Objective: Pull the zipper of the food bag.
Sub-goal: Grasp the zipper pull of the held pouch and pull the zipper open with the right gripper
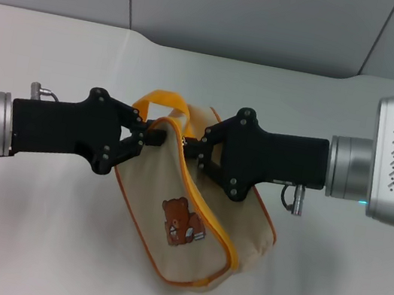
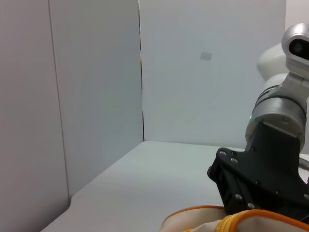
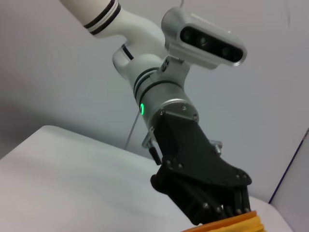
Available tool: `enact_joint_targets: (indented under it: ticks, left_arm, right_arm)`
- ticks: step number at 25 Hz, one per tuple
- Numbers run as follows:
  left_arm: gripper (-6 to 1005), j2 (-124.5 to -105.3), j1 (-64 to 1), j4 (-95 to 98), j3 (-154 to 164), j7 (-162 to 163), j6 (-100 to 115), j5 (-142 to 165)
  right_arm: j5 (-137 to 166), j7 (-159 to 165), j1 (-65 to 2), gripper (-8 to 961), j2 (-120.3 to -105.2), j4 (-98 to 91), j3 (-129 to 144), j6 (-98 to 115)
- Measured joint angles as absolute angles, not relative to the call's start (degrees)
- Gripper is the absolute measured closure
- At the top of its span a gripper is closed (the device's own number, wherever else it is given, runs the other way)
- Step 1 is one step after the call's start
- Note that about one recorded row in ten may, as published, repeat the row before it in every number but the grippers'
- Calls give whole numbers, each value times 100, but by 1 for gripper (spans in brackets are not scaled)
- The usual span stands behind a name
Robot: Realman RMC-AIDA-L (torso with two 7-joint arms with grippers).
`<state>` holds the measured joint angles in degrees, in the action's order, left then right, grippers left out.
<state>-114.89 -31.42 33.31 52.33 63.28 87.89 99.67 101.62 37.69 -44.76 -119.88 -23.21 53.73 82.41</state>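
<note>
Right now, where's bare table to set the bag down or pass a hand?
Free: the table nearer than the left gripper, the strip near the back wall, and the near right, past the food bag. Crowded: centre, where the right gripper and left meet at the zipper.

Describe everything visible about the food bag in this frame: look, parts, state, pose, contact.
The food bag is a soft cream fabric pouch with orange piping, a brown bear print on its side and a yellow-orange handle loop at its top. The zipper runs along its long edge. It lies tilted over the white table. The left pincer and right pincer both grip its upper end, facing each other.
</note>
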Motion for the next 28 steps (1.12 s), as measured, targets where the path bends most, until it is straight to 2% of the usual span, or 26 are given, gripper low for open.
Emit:
enact_joint_targets:
  ticks: [3,7,13,18,24,28]
  left_arm:
    - [941,-11483,-3126,3331,5154,6328,8790,9968]
    - [940,-11475,-3116,3303,5003,6329,8740,9968]
    - [941,-11461,-3121,3111,4792,6358,8342,9965]
    - [941,-11492,-3127,3034,4792,6357,8173,9960]
    - [940,-11507,-3080,2992,4786,6508,8267,9924]
    - [940,-11591,-3025,2931,4868,6870,8269,9941]
  right_arm:
    - [10121,3744,-4456,952,-11966,-2345,5378,8303]
    - [10164,3892,-4361,944,-11931,-2422,5495,8403]
    - [10947,5030,-3589,933,-11854,-3568,5686,9245]
    - [11311,5379,-3289,923,-11854,-3904,5500,9433]
    - [11254,5488,-3198,911,-11896,-3817,4646,9682]
    - [11244,5974,-3225,904,-11853,-3636,4335,9673]
